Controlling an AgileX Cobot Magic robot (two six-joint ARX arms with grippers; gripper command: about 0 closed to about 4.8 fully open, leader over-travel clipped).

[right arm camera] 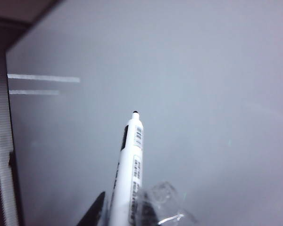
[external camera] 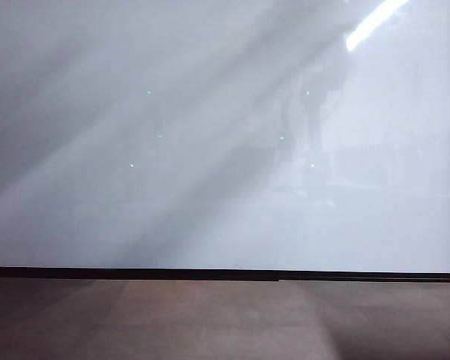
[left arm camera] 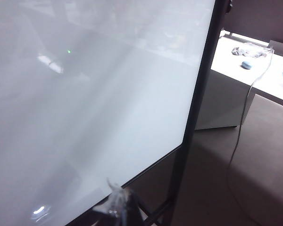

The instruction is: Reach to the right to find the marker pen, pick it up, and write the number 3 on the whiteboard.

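My right claw (right arm camera: 132, 214) is clenched on the marker pen (right arm camera: 128, 174) — the pale labelled barrel rises out from between my fingers (right arm camera: 92, 212), its dark tip pointing ahead at the whiteboard (right arm camera: 188, 84). The tip sits close before the glossy white face, though I cannot tell whether it touches. The board's black frame (right arm camera: 0, 141) runs along one side of my claw.

My left claw (left arm camera: 120, 205) shows only as a sliver with a bit of clear wrap near the board's lower corner; whether it is released or clenched I cannot tell. Beyond the frame from it stands a white surface (left arm camera: 259, 75) bearing small items.

In the exterior view the whiteboard (external camera: 210, 150) fills nearly everything — blank, streaked with reflections, neither claw visible there.
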